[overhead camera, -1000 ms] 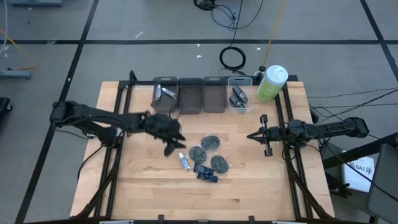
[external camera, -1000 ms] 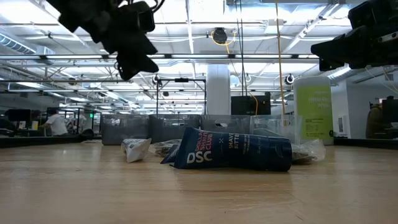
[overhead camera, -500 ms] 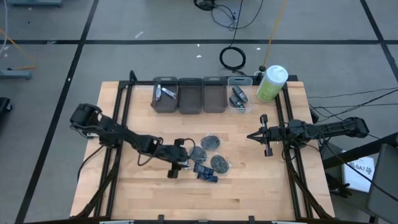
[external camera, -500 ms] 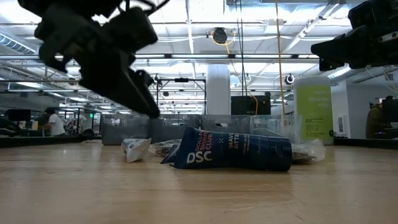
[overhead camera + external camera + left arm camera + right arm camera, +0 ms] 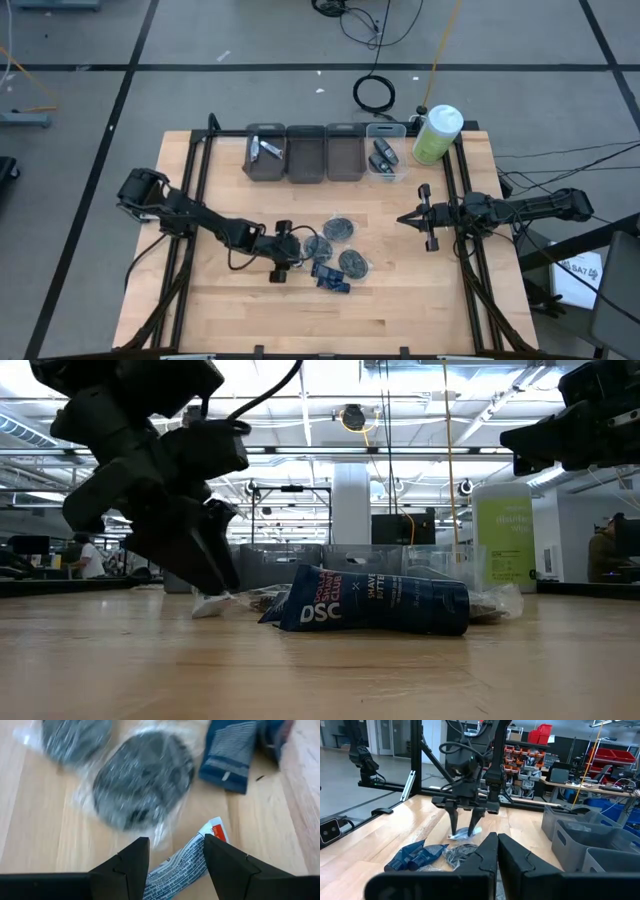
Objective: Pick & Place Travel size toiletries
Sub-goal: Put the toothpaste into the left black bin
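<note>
Several travel size toiletries lie mid-table: a white-and-blue tube (image 5: 298,263), three dark discs in clear wrappers (image 5: 342,228) and dark blue packets (image 5: 331,277). My left gripper (image 5: 285,262) is low over the tube, pointing steeply down and open. In the left wrist view its fingers (image 5: 135,857) stand on either side of the tube (image 5: 182,862), and a wrapped disc (image 5: 142,780) lies just beyond. My right gripper (image 5: 402,219) waits shut above the table's right side.
Three grey bins (image 5: 305,155) and a clear bin (image 5: 384,157) line the far edge; the left one and the clear one hold small items. A big green bottle with a white cap (image 5: 437,133) stands at the far right. Bare wood lies toward the near edge.
My left gripper has moved a little toward the table's near edge and come down to the tube, tipping more steeply downward and rolling. Its fingers keep the same gap. The toiletries have not moved.
</note>
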